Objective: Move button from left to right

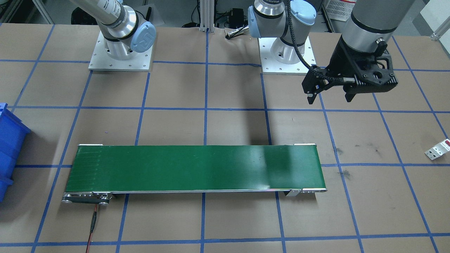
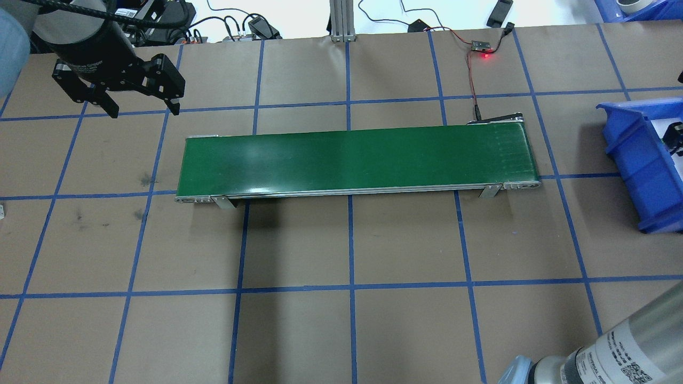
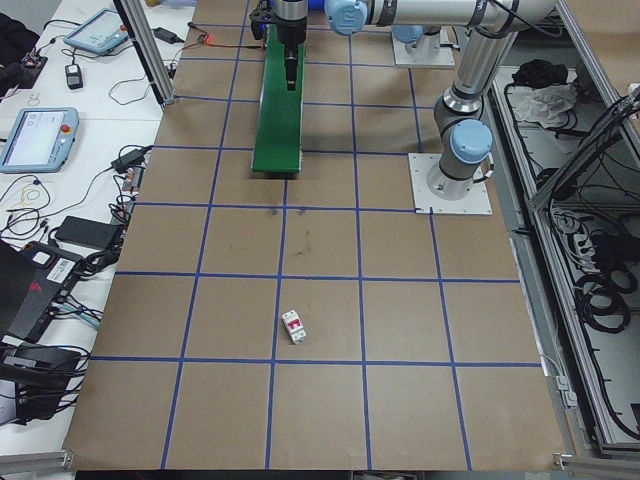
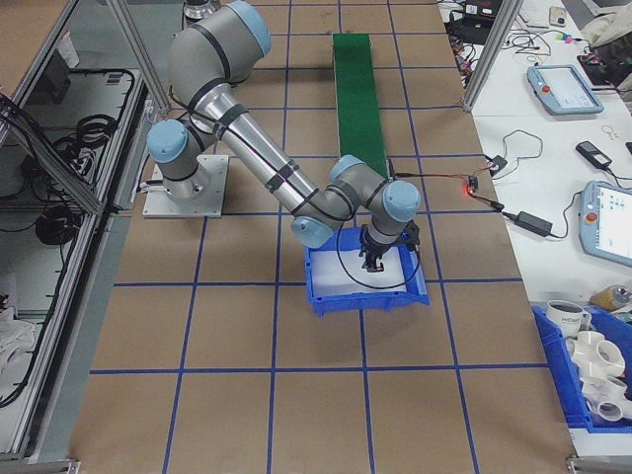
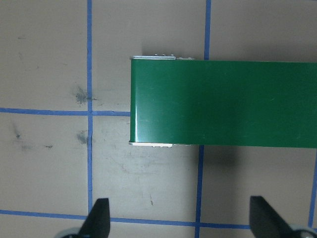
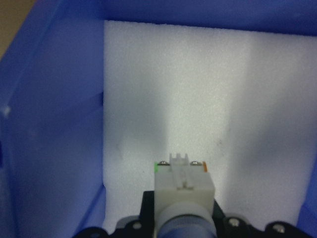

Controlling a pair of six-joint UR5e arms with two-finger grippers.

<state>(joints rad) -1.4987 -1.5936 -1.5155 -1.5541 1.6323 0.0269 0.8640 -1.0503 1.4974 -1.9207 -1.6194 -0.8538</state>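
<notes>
Right end effector clamps button over blue bin, long axis pointing away from camera

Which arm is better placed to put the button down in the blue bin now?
The right. Its pincer is shut on the button directly above the white foam lining the blue bin. The left pincer hangs open and empty near the green conveyor's far end.

brown table; blue tape grid
</notes>
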